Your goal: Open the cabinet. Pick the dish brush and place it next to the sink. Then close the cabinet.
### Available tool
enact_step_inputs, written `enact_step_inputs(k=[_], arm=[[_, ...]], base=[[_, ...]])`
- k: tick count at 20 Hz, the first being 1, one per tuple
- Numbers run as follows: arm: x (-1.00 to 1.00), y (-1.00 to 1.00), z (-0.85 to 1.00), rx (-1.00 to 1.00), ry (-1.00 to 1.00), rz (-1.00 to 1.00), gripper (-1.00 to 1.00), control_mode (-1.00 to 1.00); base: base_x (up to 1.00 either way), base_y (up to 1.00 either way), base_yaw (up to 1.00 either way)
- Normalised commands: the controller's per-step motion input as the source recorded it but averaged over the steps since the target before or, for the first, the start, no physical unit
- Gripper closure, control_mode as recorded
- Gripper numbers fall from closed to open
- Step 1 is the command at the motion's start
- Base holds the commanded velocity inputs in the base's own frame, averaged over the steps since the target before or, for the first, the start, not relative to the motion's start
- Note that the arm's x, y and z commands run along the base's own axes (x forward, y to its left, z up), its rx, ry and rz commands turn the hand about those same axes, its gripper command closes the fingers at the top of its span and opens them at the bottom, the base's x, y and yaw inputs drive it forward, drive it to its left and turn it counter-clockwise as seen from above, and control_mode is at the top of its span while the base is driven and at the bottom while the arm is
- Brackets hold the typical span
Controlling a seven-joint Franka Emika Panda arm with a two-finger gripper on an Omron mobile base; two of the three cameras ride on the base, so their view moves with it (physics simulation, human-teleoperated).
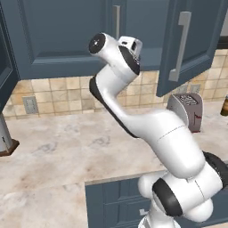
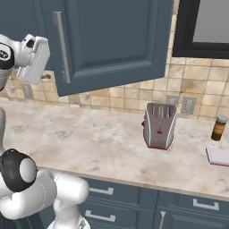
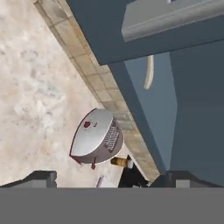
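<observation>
Claw (image 3: 105,179) above dish brush (image 3: 149,72)

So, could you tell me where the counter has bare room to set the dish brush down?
The widest bare stretch of counter runs from the toaster leftward under the open cabinet door. Right of the toaster it is tighter: a brown bottle and a flat white item crowd that end.
</observation>
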Motion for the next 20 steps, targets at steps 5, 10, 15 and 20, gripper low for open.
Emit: enact_step_inputs(k=[5, 10, 15, 20], arm=[[0.33, -0.84, 0.0, -0.06, 0.12, 0.0, -1.0, -1.0], [-0.89, -1.0, 0.0, 0.06, -0.07, 0.0, -1.0, -1.0], [-1.0, -1.0, 0.0, 0.24, -0.18, 0.0, -1.0, -1.0], [-1.0, -0.99, 0.0, 0.31, -0.26, 0.0, -1.0, -1.0]], base=[[0.0, 0.0, 0.0], [0.0, 0.0, 0.0], [0.0, 0.0, 0.0], [0.0, 0.0, 0.0]])
